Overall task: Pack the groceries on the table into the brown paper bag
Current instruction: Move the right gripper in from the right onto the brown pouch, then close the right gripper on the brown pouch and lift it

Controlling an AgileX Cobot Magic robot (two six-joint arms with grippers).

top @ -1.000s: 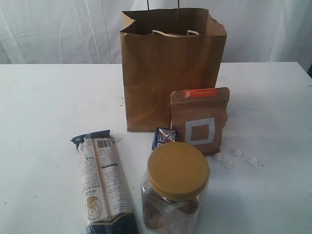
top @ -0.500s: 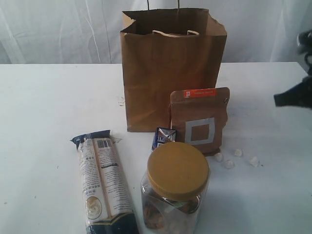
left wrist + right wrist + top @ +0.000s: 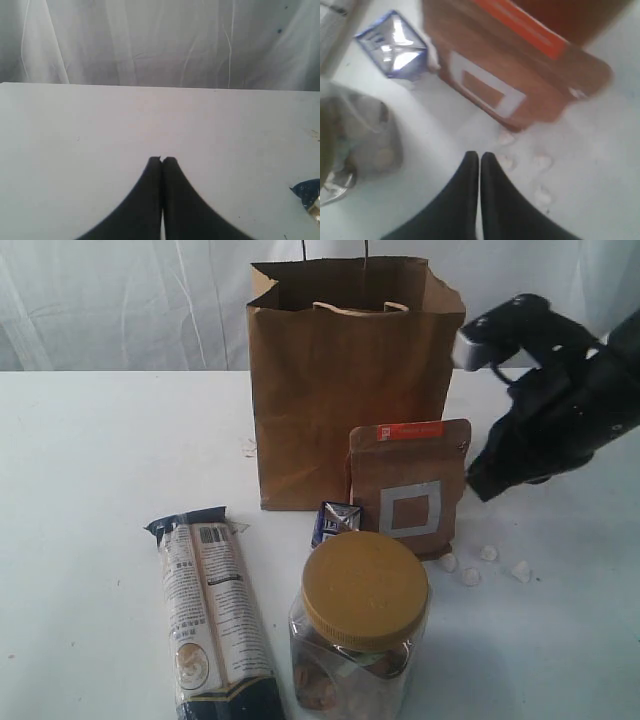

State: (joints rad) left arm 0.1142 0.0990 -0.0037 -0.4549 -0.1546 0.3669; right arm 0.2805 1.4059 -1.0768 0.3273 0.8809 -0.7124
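Observation:
The brown paper bag (image 3: 340, 390) stands upright and open at the back of the table (image 3: 90, 460). Against its front leans the brown pouch with the orange label (image 3: 410, 490) (image 3: 515, 75). A small blue-white carton (image 3: 335, 520) (image 3: 395, 45) lies beside the pouch. In front stand the yellow-lidded jar (image 3: 362, 620) (image 3: 355, 135) and, lying flat, the long cream-black packet (image 3: 210, 610). My right gripper (image 3: 478, 486) (image 3: 480, 156) hangs shut and empty just right of the pouch, above the table. My left gripper (image 3: 161, 159) is shut and empty over bare table; it does not show in the exterior view.
Several small white bits (image 3: 485, 562) (image 3: 540, 162) lie on the table right of the pouch, under my right gripper. A white curtain (image 3: 120, 300) hangs behind the table. A blue packet corner (image 3: 307, 192) shows at the edge of the left wrist view.
My right arm has come in from the right edge and moved left and down toward the pouch. The groceries and the bag have not moved.

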